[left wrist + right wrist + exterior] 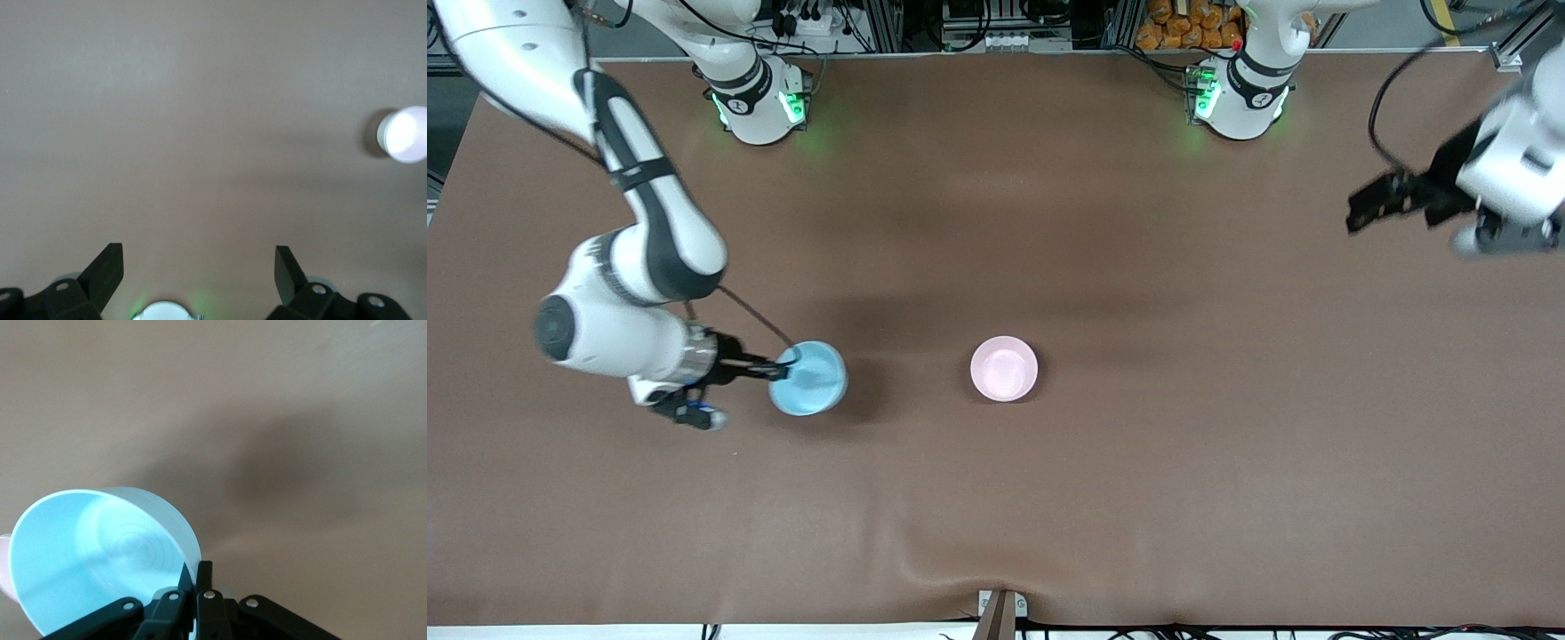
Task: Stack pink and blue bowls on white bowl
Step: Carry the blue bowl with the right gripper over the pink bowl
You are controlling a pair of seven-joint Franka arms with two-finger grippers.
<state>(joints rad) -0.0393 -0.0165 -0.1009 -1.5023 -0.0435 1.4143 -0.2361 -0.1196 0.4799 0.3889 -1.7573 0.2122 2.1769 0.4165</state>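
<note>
Now my right jaws (775, 366) clench the blue bowl's (811, 377) rim, tilted above the surface toward the right arm's end. That thin pinch could slip, I judge. It looks smooth, pale, glossy. The pink bowl (1004, 368) sits mid-surface. My left jaws (1360, 212) wait, released.

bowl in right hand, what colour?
Light blue bowl, pinched at its rim by the right hand; clearest in right wrist view.
</note>
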